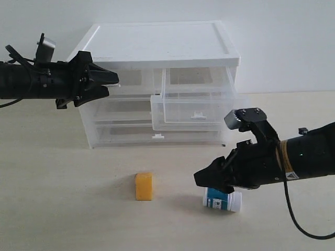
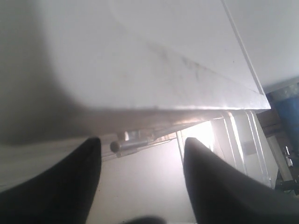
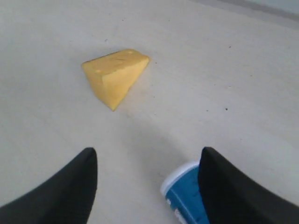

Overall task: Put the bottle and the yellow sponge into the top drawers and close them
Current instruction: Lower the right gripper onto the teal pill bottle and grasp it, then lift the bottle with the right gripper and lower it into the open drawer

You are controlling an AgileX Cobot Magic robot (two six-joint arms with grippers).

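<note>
The bottle [image 1: 223, 200] lies on its side on the table, white with a blue label, also seen as the bottle [image 3: 186, 196] beside one finger. My right gripper [image 1: 201, 179] hovers just over it, open and empty [image 3: 147, 156]. The yellow sponge [image 1: 144, 186] rests on the table left of the bottle, and in the right wrist view the sponge [image 3: 117, 74] sits ahead of the fingertips. The right top drawer [image 1: 193, 104] is pulled out; the left top drawer [image 1: 125, 79] is shut. My left gripper [image 1: 111, 84] is open at its front, with the small handle [image 2: 131, 143] near its tips [image 2: 140, 149].
The white-topped drawer unit [image 1: 157, 44] stands at the back of the table, its top [image 2: 163, 60] filling the left wrist view. Two full-width drawers [image 1: 152, 133] below are shut. A white wall rises behind.
</note>
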